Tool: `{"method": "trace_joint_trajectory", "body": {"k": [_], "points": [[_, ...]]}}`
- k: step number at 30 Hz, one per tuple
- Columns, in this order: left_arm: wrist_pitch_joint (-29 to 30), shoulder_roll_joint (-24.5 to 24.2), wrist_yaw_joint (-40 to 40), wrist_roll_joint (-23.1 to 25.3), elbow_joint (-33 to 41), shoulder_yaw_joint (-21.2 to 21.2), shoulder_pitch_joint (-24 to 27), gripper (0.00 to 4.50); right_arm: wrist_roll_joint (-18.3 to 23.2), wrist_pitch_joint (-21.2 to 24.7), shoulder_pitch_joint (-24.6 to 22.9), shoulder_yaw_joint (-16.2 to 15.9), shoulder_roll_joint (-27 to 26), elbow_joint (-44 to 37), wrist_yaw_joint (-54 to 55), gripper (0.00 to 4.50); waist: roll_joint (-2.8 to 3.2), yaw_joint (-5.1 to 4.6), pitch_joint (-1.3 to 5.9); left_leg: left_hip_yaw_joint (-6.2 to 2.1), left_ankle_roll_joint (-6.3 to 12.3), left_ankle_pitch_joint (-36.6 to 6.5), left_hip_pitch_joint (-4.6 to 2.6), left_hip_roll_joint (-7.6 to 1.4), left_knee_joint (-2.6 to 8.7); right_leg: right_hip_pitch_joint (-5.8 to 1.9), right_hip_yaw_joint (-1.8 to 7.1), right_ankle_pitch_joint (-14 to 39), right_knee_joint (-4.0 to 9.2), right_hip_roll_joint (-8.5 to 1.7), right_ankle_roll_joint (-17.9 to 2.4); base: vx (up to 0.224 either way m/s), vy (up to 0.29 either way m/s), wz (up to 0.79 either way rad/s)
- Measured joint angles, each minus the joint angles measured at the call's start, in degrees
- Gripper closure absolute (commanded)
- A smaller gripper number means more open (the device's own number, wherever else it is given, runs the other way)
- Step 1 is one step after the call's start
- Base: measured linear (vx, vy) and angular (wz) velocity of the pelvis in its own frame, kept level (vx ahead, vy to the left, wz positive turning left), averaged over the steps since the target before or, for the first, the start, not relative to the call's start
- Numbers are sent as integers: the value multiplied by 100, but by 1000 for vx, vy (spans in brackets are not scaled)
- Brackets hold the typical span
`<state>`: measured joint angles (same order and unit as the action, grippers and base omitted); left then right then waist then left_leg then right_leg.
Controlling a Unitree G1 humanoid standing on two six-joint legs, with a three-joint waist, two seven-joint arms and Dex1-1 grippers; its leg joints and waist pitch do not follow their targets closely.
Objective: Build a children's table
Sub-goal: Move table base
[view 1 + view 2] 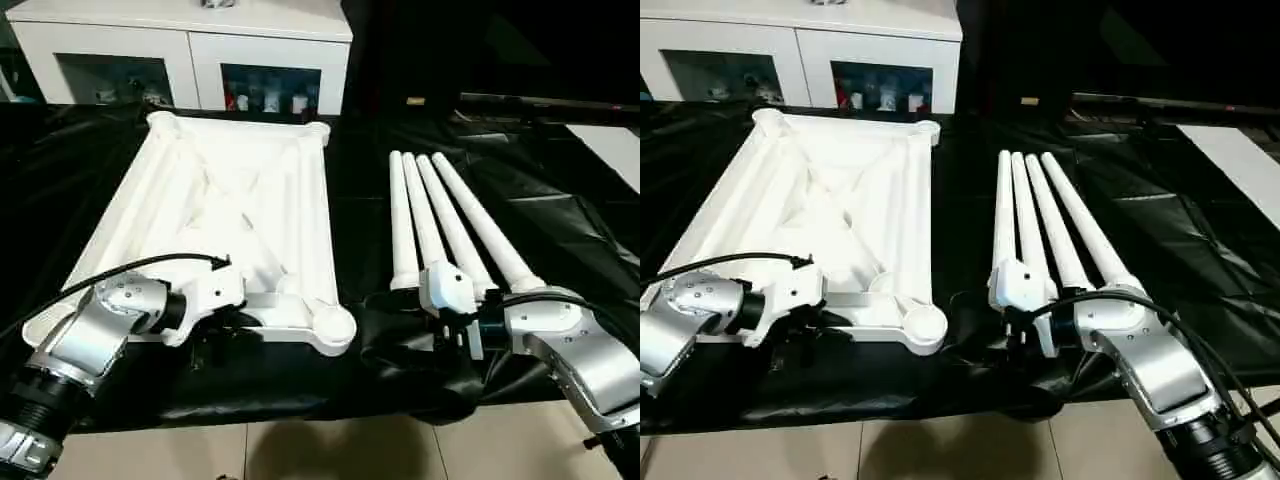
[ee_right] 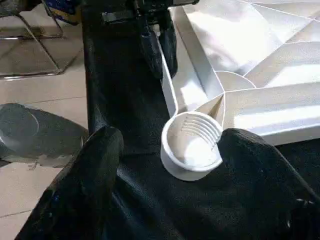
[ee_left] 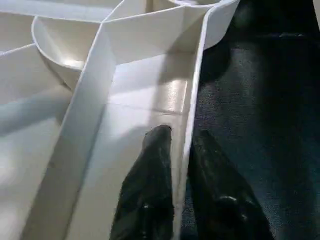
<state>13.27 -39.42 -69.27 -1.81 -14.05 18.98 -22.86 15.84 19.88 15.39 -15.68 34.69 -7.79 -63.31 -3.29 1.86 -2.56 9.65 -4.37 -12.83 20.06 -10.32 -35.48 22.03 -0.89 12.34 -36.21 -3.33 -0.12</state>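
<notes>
Tabletop [image 1: 230, 215] lies underside-up on the desk [image 1: 360, 190], left gripper [image 3: 181, 150] fingers closed astride its near rim, right gripper [image 2: 165, 165] fingers spread empty near the corner socket [image 2: 192, 145], legs [image 1: 445, 215] alongside; thin-rim grip may slip when lifted.

A black sheet [image 1: 360, 220] covers the low work surface and fills the middle of the frame. It is wrinkled and shiny. On its left part lies the white tabletop [image 1: 230, 200], upside down, with its ribs facing up and a round socket [image 1: 333, 327] at the near corner. On the right part lie four white legs [image 1: 445, 220], side by side with narrow gaps between them. Pale floor tiles [image 1: 330, 450] show along the bottom edge
</notes>
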Motion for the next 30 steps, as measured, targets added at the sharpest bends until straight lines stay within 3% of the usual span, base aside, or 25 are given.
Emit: {"method": "trace_joint_trajectory", "body": {"k": [5,11,24,26,30], "points": [[-22,8,165,11,-57,-25,-2,446,-75,-10,13,0,-58,84,142,110,1,-74,-1,1,-3,1,2,-1,0,-2,1,-1,-1,0,-1,0,0,0],[41,-87,489,49,-252,-314,-8,446,-245,-64,151,1,-206,365,358,110,0,-216,-2,1,-5,0,5,-10,5,11,-3,-1,2,7,0,0,0,0],[-690,-423,651,59,-606,-581,96,446,-427,-228,412,2,-307,702,601,110,-24,-170,-5,10,-4,0,22,-12,9,55,-3,-2,2,8,-1,0,0,0],[-728,-420,640,26,-641,-603,100,405,-441,-268,468,38,-348,728,675,110,-27,-169,-5,11,-4,1,23,-13,9,58,-2,-2,-1,8,-1,0,0,0],[-489,-404,565,-195,-623,-843,113,371,-414,-200,513,262,-604,855,988,110,-60,-158,-13,16,-12,7,45,-17,9,86,-2,-2,-13,8,-2,0,0,0]]}}
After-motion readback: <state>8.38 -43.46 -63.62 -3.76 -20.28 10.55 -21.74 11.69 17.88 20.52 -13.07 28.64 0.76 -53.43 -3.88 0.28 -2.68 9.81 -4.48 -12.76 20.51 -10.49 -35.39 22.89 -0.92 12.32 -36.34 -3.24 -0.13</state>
